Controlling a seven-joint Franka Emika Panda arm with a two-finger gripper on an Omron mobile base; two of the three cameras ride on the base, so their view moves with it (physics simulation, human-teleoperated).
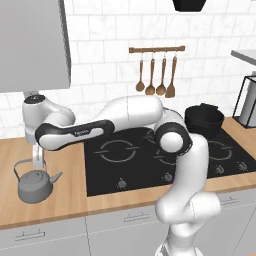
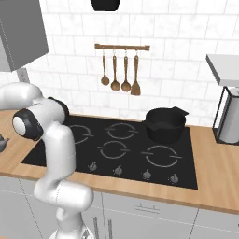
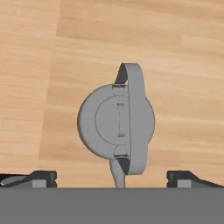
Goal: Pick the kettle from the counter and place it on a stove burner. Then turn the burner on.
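Note:
The grey kettle [image 1: 35, 186] stands upright on the wooden counter [image 1: 60, 200], left of the stove [image 1: 165, 155]. My gripper [image 1: 38, 161] hangs straight over it, pointing down, just above the arched handle and not touching it. In the hand view the kettle [image 3: 116, 122] is seen from above, lid and handle centred, with my gripper [image 3: 113, 179] open and its dark fingertips [image 3: 41, 178] wide apart on either side. Nothing is between the jaws. The front knobs [image 1: 121, 183] line the stove's near edge.
A black pot [image 1: 204, 120] sits on the stove's back right burner. Wooden utensils [image 1: 156, 75] hang on a wall rail behind. A grey cabinet [image 1: 32, 42] hangs above the kettle's area. A wire-framed appliance [image 1: 247, 102] stands at the far right.

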